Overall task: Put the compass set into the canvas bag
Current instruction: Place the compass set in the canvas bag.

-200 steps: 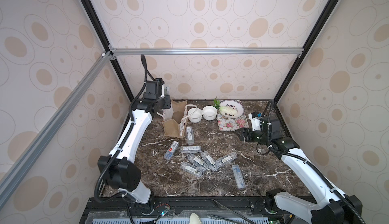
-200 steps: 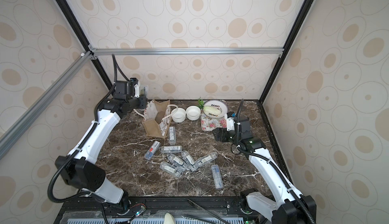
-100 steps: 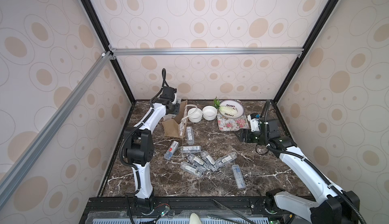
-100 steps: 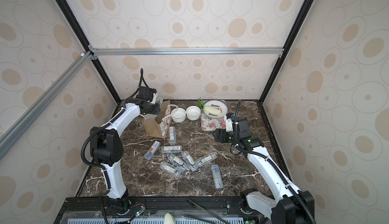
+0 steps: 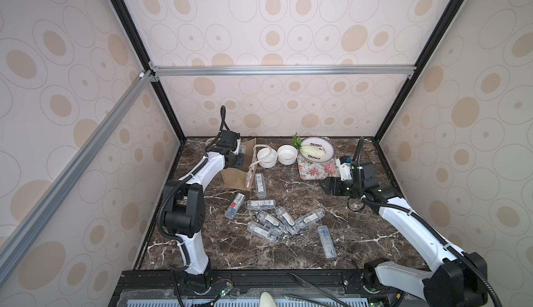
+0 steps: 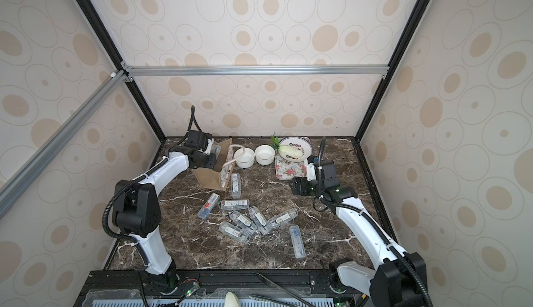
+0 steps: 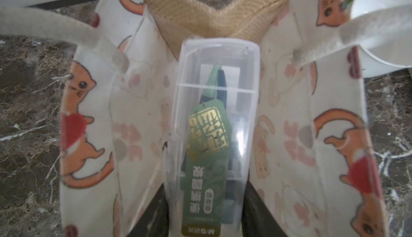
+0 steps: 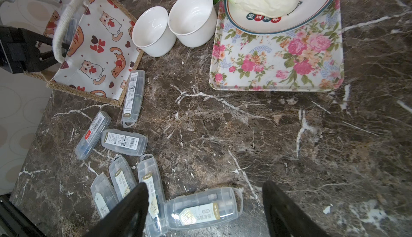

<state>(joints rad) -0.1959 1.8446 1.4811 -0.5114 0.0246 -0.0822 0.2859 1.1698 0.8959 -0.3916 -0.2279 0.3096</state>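
Observation:
The canvas bag stands at the back left of the marble table, tan burlap with cat-print panels and rope handles. My left gripper is shut on a compass set, a clear plastic case with a green label. The case's far end reaches into the bag's open mouth, between the two patterned panels. Several more compass sets lie loose on the table's middle. My right gripper hovers open at the right, holding nothing.
Two white bowls sit just right of the bag. A plate with a cabbage rests on a floral tray at the back. Patterned walls enclose the table on three sides.
My left arm has folded down from its raised pose and brought the held case into the bag's mouth. The right arm has barely moved.

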